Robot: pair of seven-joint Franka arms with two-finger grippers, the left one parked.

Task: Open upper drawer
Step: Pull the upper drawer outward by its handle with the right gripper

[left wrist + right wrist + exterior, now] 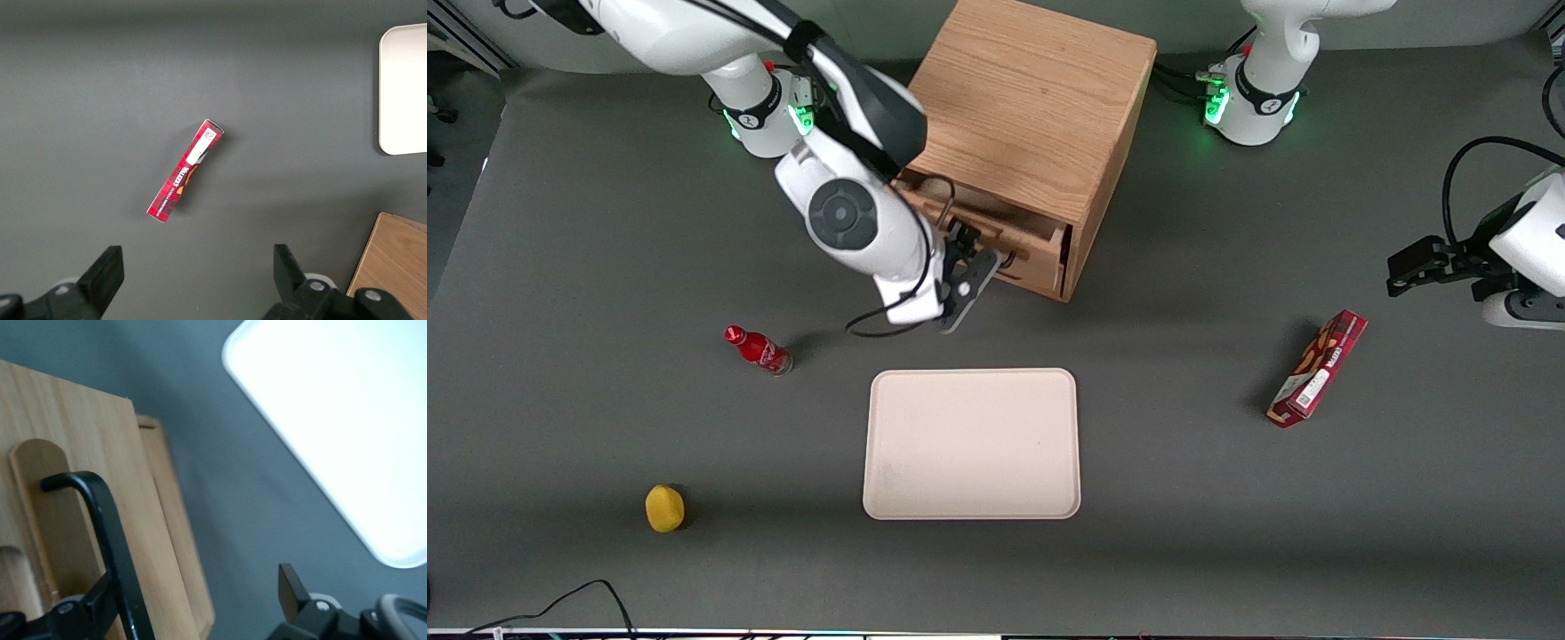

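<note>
While my gripper (971,283) hovered at the oak cabinet's (1032,98) front, its fingers (288,585) stood spread apart around the upper drawer's (1021,252) black handle (107,520); the drawer sat partly pulled out, facing the tray (972,443).

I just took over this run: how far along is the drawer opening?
Done: the upper drawer already sticks out a little from the cabinet. In hand: the gripper is at the drawer front, with the black handle passing between its open fingers, not clamped. Left: pull the drawer toward the tray until it is fully open, then back away.
</note>
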